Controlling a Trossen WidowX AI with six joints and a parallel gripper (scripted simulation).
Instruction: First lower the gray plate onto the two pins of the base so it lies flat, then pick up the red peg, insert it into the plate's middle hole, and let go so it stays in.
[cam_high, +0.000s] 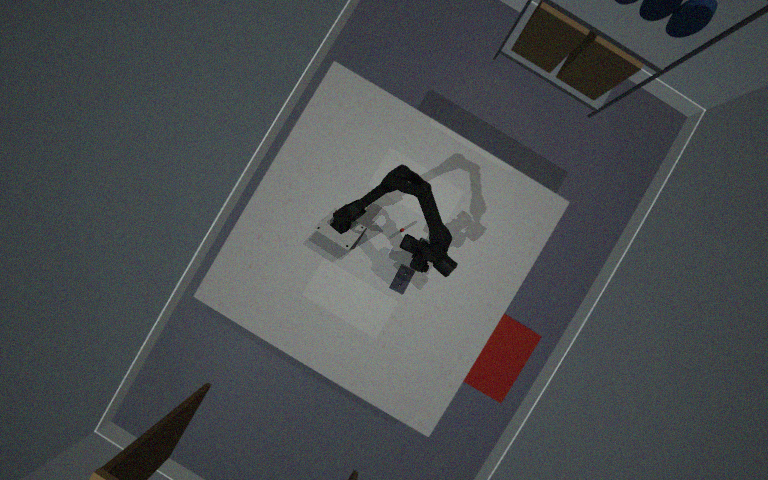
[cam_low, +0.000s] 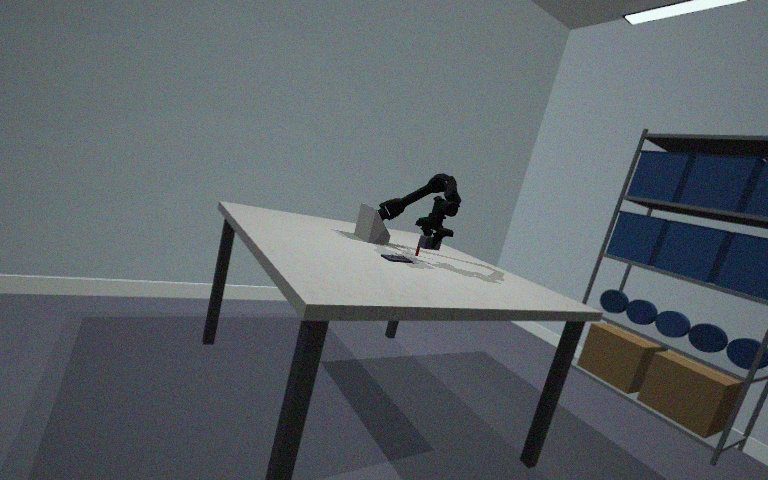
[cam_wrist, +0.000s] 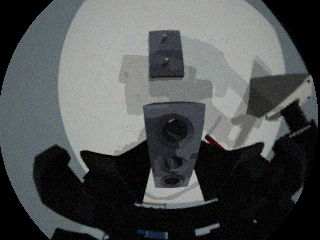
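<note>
The gray plate (cam_wrist: 154, 120) (cam_low: 424, 242) shows three round holes in a row in the wrist view. My gripper (cam_wrist: 170, 138) (cam_low: 432, 240) (cam_high: 420, 257) is shut on it, one finger at each side, and holds it above the table; its exact tilt is unclear. The dark base (cam_high: 402, 279) (cam_low: 396, 258) (cam_wrist: 166, 47) lies on the table, ahead of the plate in the wrist view, with its two pins pointing up and bare. The red peg (cam_high: 402, 230) (cam_low: 417, 250) (cam_wrist: 214, 141) stands upright, apart from the plate and partly hidden by a finger in the wrist view.
The arm's own mount (cam_high: 331, 232) (cam_low: 370, 225) (cam_wrist: 280, 92) is a gray wedge-shaped block on the pale table (cam_high: 271, 243) (cam_low: 339, 277). A red rectangle (cam_high: 502, 358) lies on the floor beside the table. Shelving (cam_low: 696, 209) stands against the wall.
</note>
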